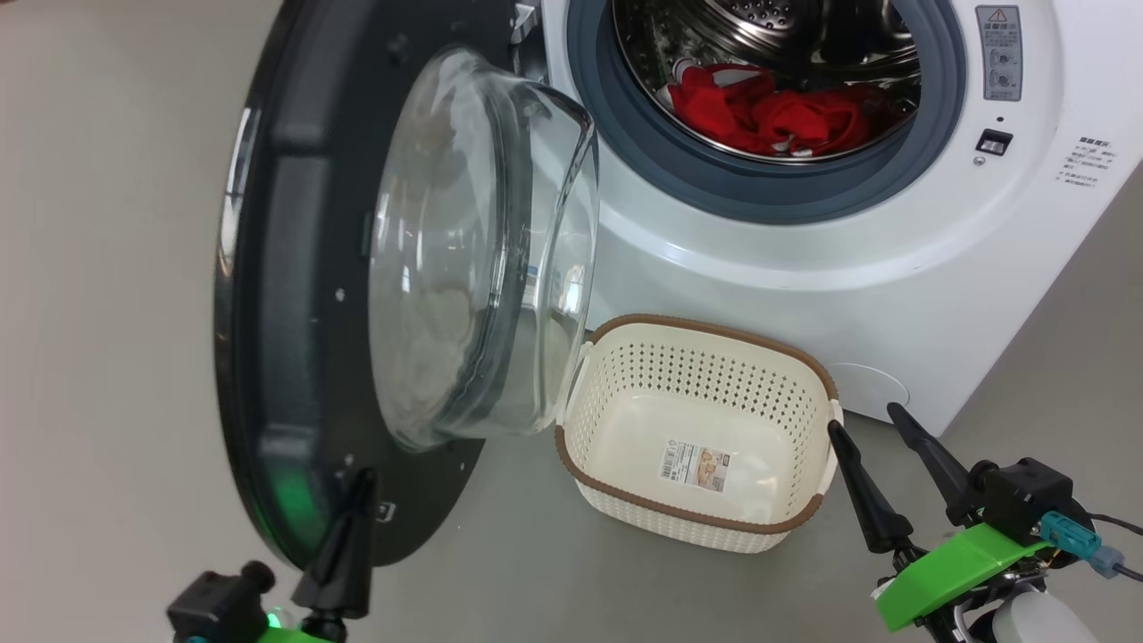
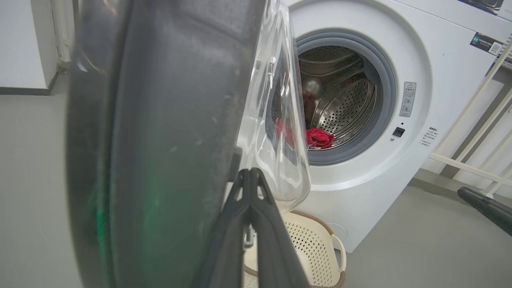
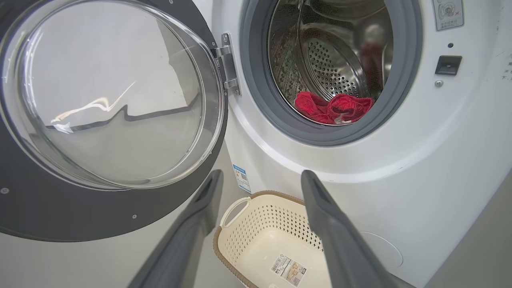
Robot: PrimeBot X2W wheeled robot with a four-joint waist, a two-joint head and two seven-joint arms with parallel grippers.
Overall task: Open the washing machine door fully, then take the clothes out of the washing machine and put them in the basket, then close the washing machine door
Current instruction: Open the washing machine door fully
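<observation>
Red clothes (image 1: 768, 116) lying in washing machine (image 1: 893, 268)

Basket (image 1: 705, 329) in front of it is holding a paper label (image 1: 695, 466). Door (image 1: 295, 313) is hanging open on its left. Left gripper (image 1: 359, 487) is pinching shut by the door; right gripper (image 1: 864, 420) is gaping wide.

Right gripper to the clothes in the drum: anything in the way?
Nothing visible. The open right gripper faces the clothes in the drum; the washing machine door stands swung left, the basket sits lower.

We see bright, even light; glare streaks the washing machine door (image 3: 112, 92) glass, its ring blurred in the left wrist view.
</observation>
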